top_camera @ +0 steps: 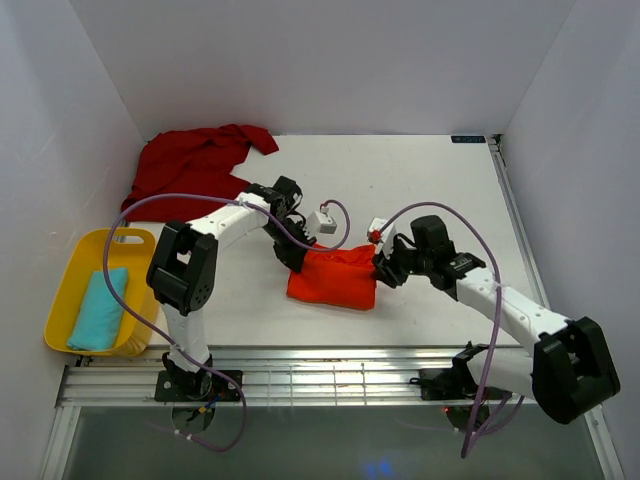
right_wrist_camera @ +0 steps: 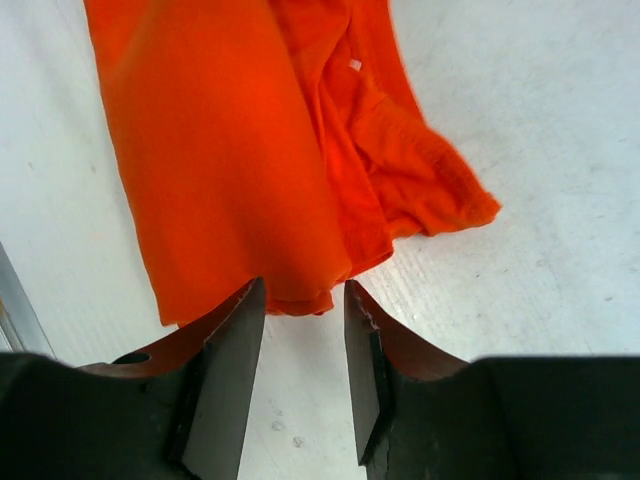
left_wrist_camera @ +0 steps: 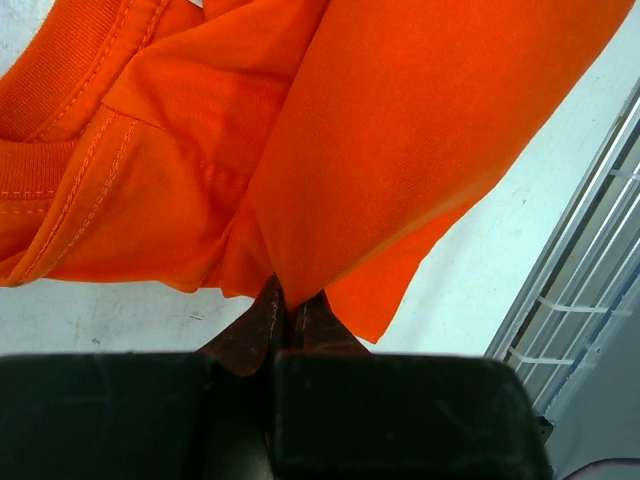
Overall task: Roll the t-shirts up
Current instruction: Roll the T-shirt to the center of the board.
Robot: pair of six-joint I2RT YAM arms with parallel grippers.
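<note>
Two shirts on the worktop (top_camera: 420,190): one orange shirt (top_camera: 332,278) bunched mid-worktop near the front edge, one red shirt (top_camera: 195,165) crumpled in the far left corner. Left pincer (left_wrist_camera: 290,300) is clenched on the orange shirt's edge; right pincer (right_wrist_camera: 305,290) is spread apart, hem between its tips. One yellow tray (top_camera: 75,290) sits at the left with one teal cloth (top_camera: 98,308) inside.
</note>
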